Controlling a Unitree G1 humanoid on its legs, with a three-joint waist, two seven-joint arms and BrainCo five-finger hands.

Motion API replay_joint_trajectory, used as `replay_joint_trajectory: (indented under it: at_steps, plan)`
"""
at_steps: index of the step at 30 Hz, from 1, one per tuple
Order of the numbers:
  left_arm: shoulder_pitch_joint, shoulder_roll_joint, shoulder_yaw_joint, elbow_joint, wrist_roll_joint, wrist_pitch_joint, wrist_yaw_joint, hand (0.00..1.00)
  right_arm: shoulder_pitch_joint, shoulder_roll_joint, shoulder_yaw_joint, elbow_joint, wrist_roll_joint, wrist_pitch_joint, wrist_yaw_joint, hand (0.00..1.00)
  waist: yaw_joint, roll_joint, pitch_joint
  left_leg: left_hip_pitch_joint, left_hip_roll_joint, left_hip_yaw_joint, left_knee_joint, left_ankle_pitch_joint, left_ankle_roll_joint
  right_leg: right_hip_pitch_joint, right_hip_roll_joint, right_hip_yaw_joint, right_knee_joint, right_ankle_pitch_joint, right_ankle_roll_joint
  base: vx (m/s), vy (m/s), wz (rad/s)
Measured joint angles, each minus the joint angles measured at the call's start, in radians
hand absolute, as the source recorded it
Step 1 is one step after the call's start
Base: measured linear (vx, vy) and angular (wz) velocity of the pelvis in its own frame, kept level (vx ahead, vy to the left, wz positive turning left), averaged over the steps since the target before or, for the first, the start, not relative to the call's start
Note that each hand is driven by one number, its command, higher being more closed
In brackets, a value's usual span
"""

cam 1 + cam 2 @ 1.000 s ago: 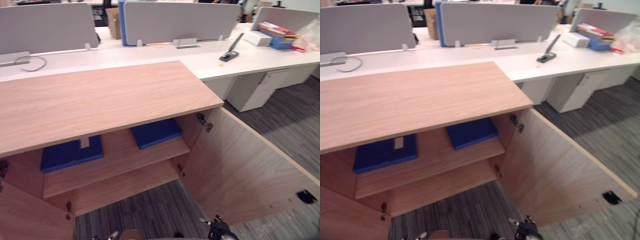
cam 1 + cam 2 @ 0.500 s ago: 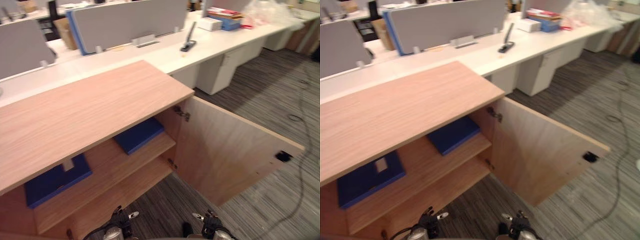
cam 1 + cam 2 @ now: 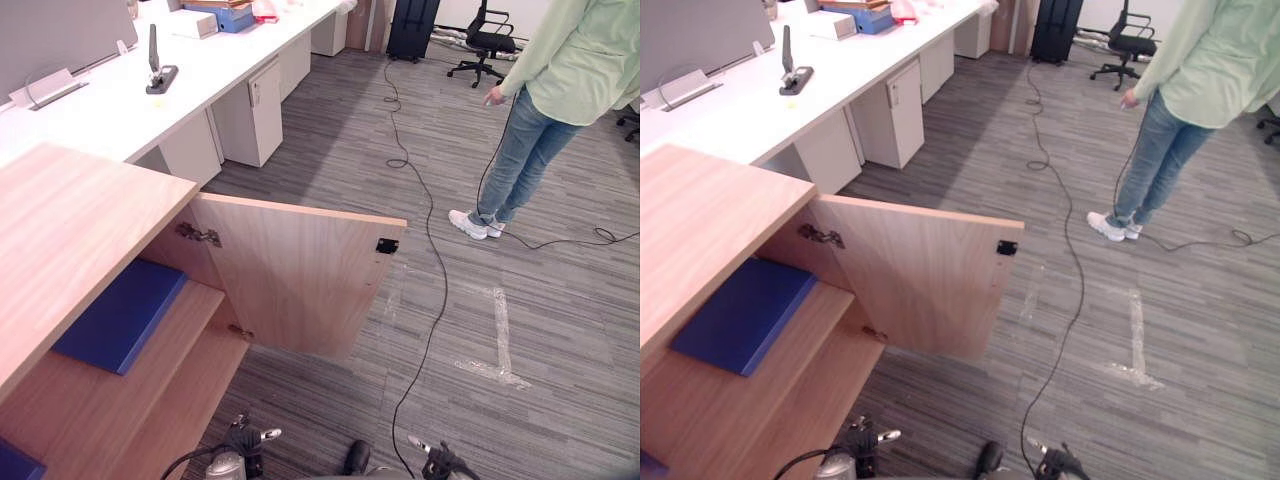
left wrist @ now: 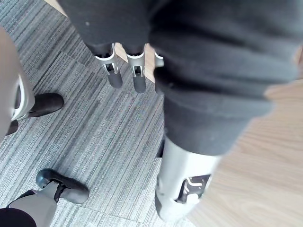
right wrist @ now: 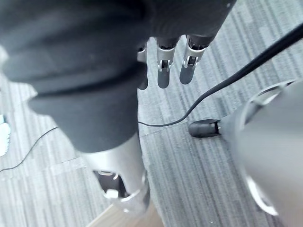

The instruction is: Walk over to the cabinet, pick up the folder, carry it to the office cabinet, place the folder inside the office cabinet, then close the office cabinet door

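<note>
Since the earlier frame the whole view has swung to the right, so it is the camera that turned and not the furniture: the cabinet now sits at the left edge, and a person stands on the carpet well apart to the right. A blue folder lies flat on the upper shelf inside the cabinet, and the door stands wide open toward the room. Both hands hang low: the left hand has its fingers straight and holds nothing, and the right hand is also relaxed and empty. With the folder inside, the step in hand seems to be closing the door. To do it well, the robot should first stand on the outer side of the door, out of its swing. It should then lay straight fingers of the right hand flat on the outer face near the free edge, close to the dark latch, where the push turns the hinges most easily. A slow, steady push along the arc is better than a strike, and the folder should stay clear of the closing edge.
</note>
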Motion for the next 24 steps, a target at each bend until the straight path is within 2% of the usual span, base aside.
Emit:
replay_joint_trajectory:
  at_steps: [9, 16, 20, 24]
  plan:
    - [0.034, 0.057, -0.028, -0.006, 0.002, 0.0, 0.01, 0.0, -0.085, -0.019, 0.001, -0.005, 0.011, -0.005, -0.003, 0.0, 0.012, 0.002, 0.001, 0.014, -0.016, -0.067, -0.013, 0.001, -0.001, 0.03, 0.0, -0.013, 0.0, 0.0, 0.001, -0.02, -0.023, 0.11]
    - [0.067, 0.094, -0.022, -0.013, -0.016, -0.003, 0.009, 0.0, -0.297, -0.169, 0.043, -0.12, 0.08, -0.04, -0.051, 0.0, 0.027, 0.002, -0.002, -0.004, -0.041, -0.075, -0.021, -0.002, 0.004, -0.003, -0.016, 0.03, 0.0, 0.013, 0.01, -0.01, 0.014, -0.02]
    - [0.086, 0.116, -0.004, -0.012, -0.05, -0.002, 0.009, 0.0, -0.454, -0.264, 0.071, -0.119, 0.079, -0.059, -0.076, 0.0, 0.039, 0.004, -0.004, 0.001, -0.041, -0.15, -0.032, -0.008, 0.005, -0.003, -0.008, 0.039, 0.0, 0.013, 0.01, 0.02, -0.042, -0.08]
    - [0.1, 0.113, 0.005, -0.011, -0.086, -0.001, 0.006, 0.0, -0.546, -0.311, 0.139, -0.103, 0.075, -0.059, -0.066, 0.0, 0.042, 0.003, -0.004, 0.001, -0.042, -0.164, -0.035, -0.008, 0.006, 0.001, -0.011, 0.037, 0.003, 0.014, 0.01, 0.0, -0.015, 0.09]
